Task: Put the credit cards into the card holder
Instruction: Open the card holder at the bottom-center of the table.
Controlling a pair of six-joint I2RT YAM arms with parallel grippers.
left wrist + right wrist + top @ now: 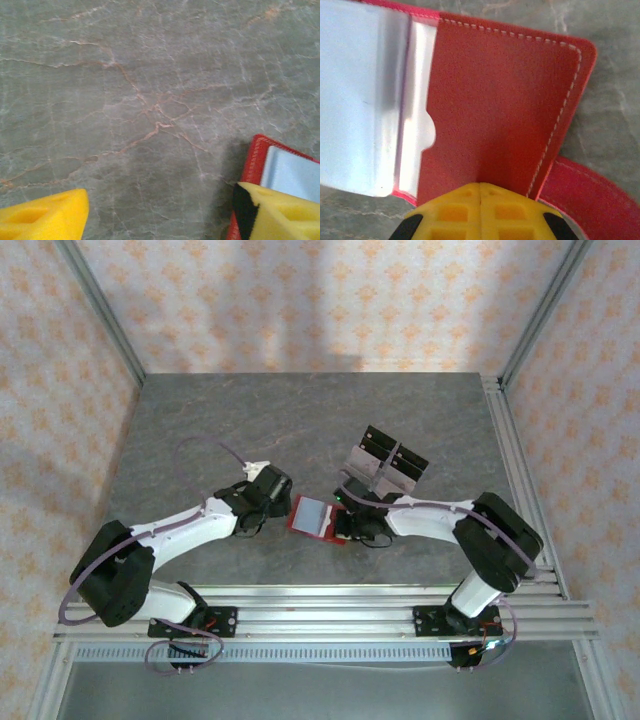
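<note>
From above, the wallet (312, 515) lies open on the table (300, 420), between the left gripper (262, 492) and the right gripper (352, 525). Black cards (368, 462) sit in the stand (402, 456), just behind the right gripper and nearer that arm.

Left wrist: the fingers (45, 215) are spread wide and empty, with the wallet's red corner beside the right one.

Right wrist: the fingers (455, 212) are closed together, tips at the red flap's near edge. The pale sleeve (360, 100) lies to their left.

The small red folding card holder (510, 100) looks like grainy stitched leather, its clear plastic sleeve (415, 90) glossy; the grey stone-veined table (150, 100) is matt; yellow fingers (455, 212) look foamy.
</note>
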